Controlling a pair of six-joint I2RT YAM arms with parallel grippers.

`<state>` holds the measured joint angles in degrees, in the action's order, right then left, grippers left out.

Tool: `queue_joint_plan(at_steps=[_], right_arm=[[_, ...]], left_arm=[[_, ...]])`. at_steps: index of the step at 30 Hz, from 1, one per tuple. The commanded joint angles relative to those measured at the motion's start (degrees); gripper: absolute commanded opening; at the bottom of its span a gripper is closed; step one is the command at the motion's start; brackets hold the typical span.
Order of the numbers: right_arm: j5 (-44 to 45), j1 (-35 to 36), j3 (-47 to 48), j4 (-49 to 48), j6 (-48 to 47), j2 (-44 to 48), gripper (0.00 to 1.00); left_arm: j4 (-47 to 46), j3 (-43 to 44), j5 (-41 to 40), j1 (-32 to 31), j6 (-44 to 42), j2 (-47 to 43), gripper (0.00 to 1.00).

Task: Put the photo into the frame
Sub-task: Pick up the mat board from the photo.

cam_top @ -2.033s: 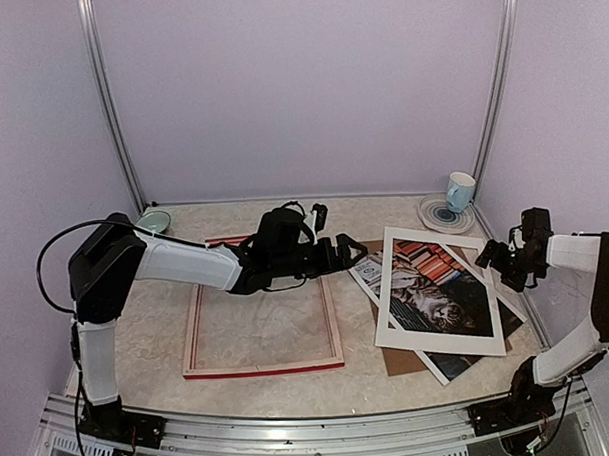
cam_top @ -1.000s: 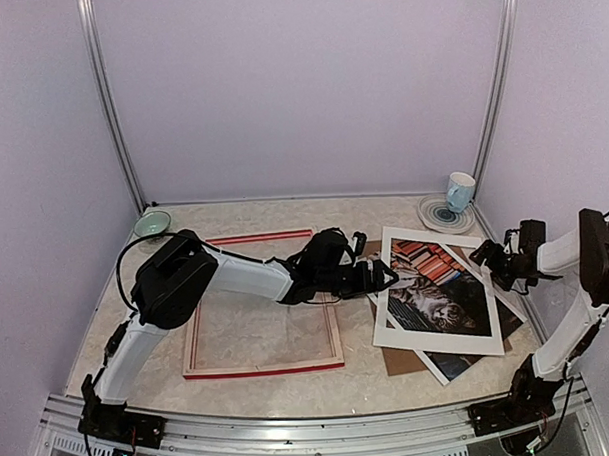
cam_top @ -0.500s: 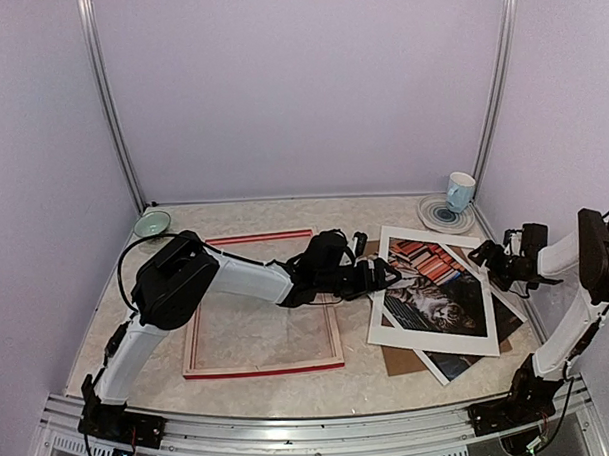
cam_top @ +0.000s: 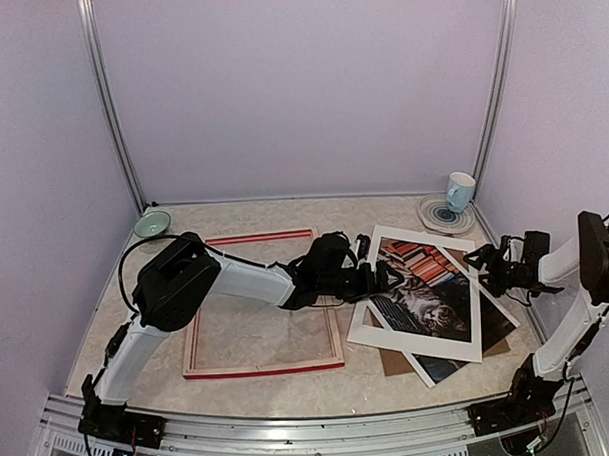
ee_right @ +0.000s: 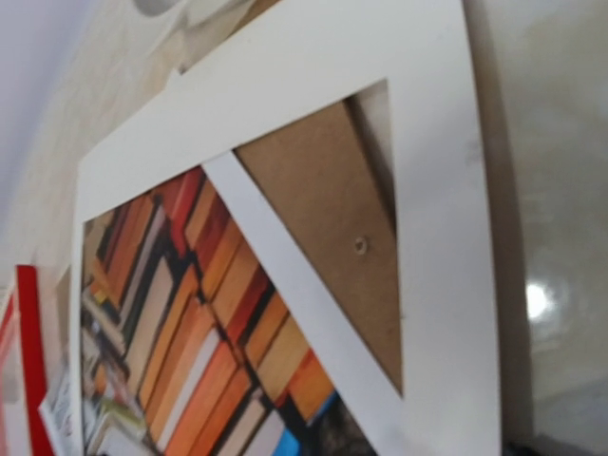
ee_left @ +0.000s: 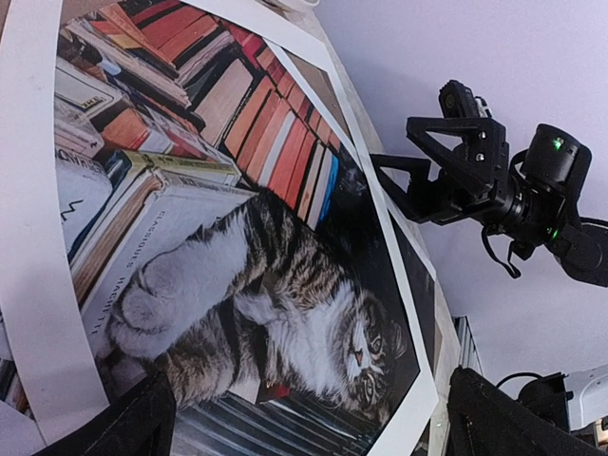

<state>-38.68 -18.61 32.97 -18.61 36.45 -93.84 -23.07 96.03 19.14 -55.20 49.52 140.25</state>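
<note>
The photo (cam_top: 427, 306), a tabby cat on stacked books, lies right of centre under a white card mat (cam_top: 414, 344) and shows through the mat's window. The cat (ee_left: 285, 313) fills the left wrist view. The red frame (cam_top: 261, 370) lies flat at centre left, and its red edge (ee_right: 28, 361) shows in the right wrist view. My left gripper (cam_top: 384, 275) reaches over the frame to the mat's left edge, open, its fingers (ee_left: 142, 413) wide apart with the mat and print below. My right gripper (cam_top: 483, 264) is open at the mat's right edge, its spread jaws (ee_left: 408, 171) visible.
A brown backing board (cam_top: 397, 361) lies under the photo and shows through the mat's window (ee_right: 332, 209). A cup (cam_top: 460, 191) stands on a saucer (cam_top: 434, 218) at the back right. A green bowl (cam_top: 152, 223) sits at the back left. Walls close three sides.
The mat and photo have slid left, the near end swinging toward the frame. My left gripper moved down and right. The right gripper moved left up to the mat's edge.
</note>
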Motion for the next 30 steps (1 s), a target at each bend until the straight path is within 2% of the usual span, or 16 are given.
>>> queue_joint_plan(at_steps=[1,4,9,30], right_arm=[[-4.3,-0.6,-1.2,-2.4,1.9,1.0,0.88],[-4.1,-0.6,-1.3,-2.8,1.8,0.6,0.88],[-4.7,-0.6,-1.4,-3.2,1.9,-0.4,0.88],[-7.8,-0.6,-2.6,-8.3,4.1,-2.8,0.87]], left_arm=[[-0.1,-0.2,-0.1,-0.4,0.4,1.7,0.99],[0.1,-1.8,-2.7,0.0,-0.9,-0.1,0.99],[5.4,-2.1,-11.4,1.2,-4.8,-4.2,0.99],[9.9,1.9,-10.4,0.8,-3.8,1.6,0.99]])
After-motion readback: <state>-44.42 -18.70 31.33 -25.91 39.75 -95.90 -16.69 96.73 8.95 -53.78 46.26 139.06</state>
